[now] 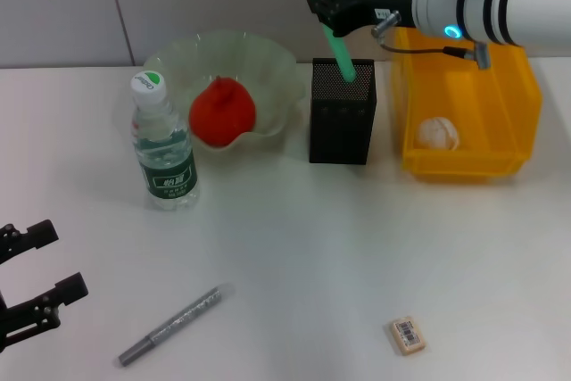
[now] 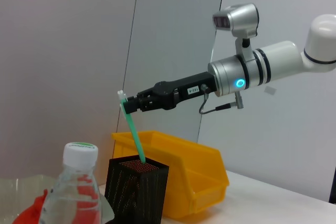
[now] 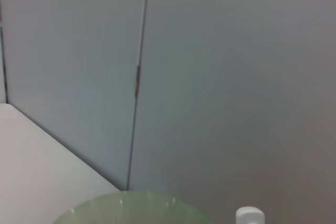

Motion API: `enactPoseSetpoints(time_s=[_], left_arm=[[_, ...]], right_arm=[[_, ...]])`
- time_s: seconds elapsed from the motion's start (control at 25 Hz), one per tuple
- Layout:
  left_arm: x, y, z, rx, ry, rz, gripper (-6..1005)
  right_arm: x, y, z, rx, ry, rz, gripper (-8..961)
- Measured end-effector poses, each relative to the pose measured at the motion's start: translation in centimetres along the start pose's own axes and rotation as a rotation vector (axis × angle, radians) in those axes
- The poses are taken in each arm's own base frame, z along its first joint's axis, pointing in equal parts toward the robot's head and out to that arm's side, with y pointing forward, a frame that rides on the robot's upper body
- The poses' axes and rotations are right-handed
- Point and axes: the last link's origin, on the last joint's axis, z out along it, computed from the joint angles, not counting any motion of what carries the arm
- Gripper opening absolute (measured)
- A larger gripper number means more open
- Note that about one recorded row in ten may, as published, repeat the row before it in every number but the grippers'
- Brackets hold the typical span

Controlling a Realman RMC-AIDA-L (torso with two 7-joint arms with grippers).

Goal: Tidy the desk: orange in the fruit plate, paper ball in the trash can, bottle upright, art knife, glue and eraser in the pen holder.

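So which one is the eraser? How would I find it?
Start at the yellow bin on the robot's right side of the white table, then come toward the near edge. The eraser lies there alone, small, tan and flat with a barcode label on top. The only other loose thing nearby, the art knife, is long, thin and silver.

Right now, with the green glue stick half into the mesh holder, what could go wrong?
The right gripper holds the glue stick tilted, its lower end inside the pen holder; released this way, it may lean hard on the rim and tip the holder. The art knife and eraser remain on the table.
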Motion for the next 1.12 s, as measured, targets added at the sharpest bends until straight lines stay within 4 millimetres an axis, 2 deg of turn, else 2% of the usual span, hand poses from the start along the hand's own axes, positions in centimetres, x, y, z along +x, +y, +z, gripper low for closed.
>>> enactPoseSetpoints(time_s=[0.4,0.6,0.68,0.84,1.08,1.12], left_arm=[[0.2,-0.1,0.4,-0.009,0.003,0.004,814],[0.2,-0.2,0.5,-0.011,0.003,0.006,814],[0.3,-0.2,0.6,-0.016,0.003,0.008,814],[0.4,-0.2,0.8,-0.027,-0.002,0.015,814],[0.9,-0.1,1.9,-0.091,-0.070,0.041,815],[1.4,-0.2,3.1,-0.141,-0.139,0.043,815]], right_arm=[[1.8,-0.2,0.7,0.012,0.034,0.060,183],[1.9,-0.4,0.4,0.014,0.030,0.080,386],[1.8,-0.3,0.3,0.004,0.031,0.088,408],[1.4,-0.4,-1.3,-0.048,0.026,0.119,451],[1.3,-0.6,-6.2,-0.173,0.046,0.182,451],[1.5,-0.6,-7.1,-0.190,0.054,0.187,451]])
